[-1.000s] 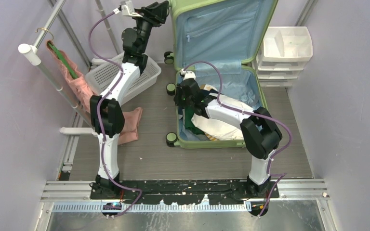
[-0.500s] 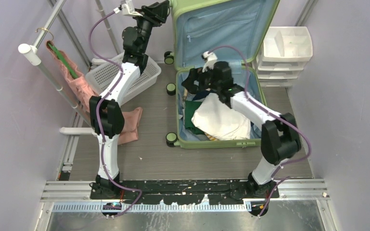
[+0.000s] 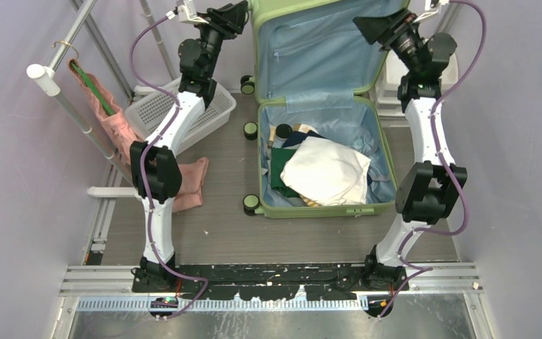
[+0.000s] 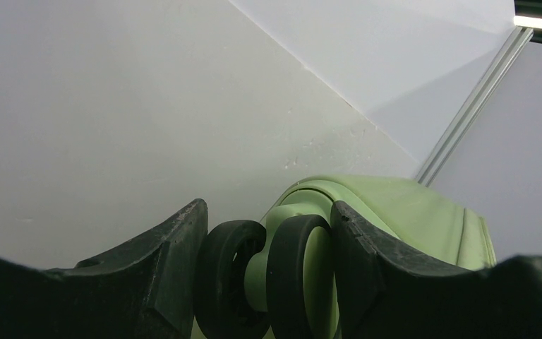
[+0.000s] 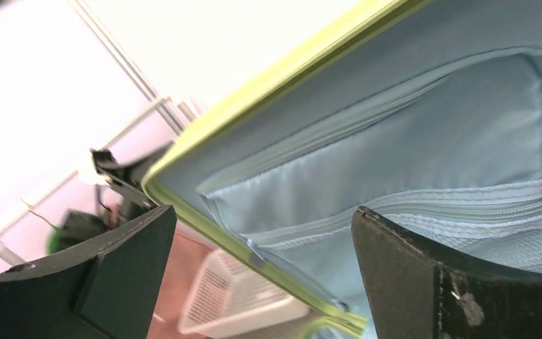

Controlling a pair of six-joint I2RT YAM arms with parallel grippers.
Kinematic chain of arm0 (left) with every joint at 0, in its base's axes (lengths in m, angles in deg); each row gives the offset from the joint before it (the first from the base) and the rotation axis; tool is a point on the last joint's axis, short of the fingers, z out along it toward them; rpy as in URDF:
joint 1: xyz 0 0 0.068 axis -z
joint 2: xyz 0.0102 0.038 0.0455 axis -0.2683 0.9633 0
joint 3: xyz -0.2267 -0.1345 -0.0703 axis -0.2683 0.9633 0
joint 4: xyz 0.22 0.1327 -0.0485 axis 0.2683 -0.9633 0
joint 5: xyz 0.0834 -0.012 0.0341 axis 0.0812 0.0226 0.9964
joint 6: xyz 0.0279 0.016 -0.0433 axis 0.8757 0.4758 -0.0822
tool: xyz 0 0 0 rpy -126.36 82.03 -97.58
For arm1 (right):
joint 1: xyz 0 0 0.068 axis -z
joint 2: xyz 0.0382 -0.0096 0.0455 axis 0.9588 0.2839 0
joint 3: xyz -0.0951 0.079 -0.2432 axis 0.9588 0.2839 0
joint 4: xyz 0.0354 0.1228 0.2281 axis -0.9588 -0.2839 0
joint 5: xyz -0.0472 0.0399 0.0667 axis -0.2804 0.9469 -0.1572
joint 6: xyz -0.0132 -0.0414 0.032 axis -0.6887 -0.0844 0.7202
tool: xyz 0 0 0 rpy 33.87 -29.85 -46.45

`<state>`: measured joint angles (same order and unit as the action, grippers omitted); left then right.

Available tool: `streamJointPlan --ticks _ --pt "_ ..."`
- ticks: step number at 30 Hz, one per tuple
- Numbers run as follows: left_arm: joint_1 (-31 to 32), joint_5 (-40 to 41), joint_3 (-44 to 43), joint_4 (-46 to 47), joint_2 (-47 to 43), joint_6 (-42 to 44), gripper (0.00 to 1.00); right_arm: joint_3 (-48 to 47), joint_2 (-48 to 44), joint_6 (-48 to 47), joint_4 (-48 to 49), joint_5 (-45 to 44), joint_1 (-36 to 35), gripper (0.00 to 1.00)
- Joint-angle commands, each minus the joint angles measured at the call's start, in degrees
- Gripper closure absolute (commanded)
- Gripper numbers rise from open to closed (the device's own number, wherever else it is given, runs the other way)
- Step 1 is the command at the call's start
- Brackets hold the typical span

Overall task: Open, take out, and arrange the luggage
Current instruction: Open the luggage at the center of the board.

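The left arm's jaws were closed on a black-and-green wheel [image 4: 254, 275] at the top corner of the raised lid, and the wheel filled the gap between them. The right arm's jaws stood spread wide and empty, high beside the lid's right edge and facing its lining [image 5: 430, 141].

The luggage [image 3: 317, 210] lay open at the far middle of the bench [image 3: 219, 233], base flat and lid upright. Packing looked done, so shutting the lid was the step in hand. The next move probably called for the right arm to close on the lid's right edge and start bringing it down over the base.

The shell was hard, pale green and rounded at the corners. The lining was thin, satiny blue fabric with a stitched zip pocket. The white cloth lay soft and rumpled over a dark green garment [image 3: 276, 176].
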<state>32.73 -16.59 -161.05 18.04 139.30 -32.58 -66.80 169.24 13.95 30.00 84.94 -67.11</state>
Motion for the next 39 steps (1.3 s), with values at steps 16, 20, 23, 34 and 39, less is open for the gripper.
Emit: streamJointPlan --ticks 16,20,23,34,39 --pt "-0.47 -0.76 3.80 -12.05 -0.53 6.33 0.48 -24.91 9.59 33.01 -11.44 -11.39 -1.08 0.34" --pt "-0.47 -0.54 4.43 -11.73 -1.00 6.78 0.48 -28.42 11.29 34.58 -17.88 -11.62 -1.32 0.41" --pt "-0.47 -0.53 4.40 -11.70 -1.09 6.92 0.47 -25.71 9.22 33.93 -17.73 -10.57 -1.35 0.39" --pt "-0.47 -0.71 4.56 -11.86 -1.48 6.88 0.47 -21.54 5.79 31.87 -18.54 -9.35 -1.78 0.34" --pt "-0.47 -0.98 4.94 -11.70 -1.68 6.18 0.47 -26.75 9.01 30.55 -21.50 -13.00 -2.29 0.37"
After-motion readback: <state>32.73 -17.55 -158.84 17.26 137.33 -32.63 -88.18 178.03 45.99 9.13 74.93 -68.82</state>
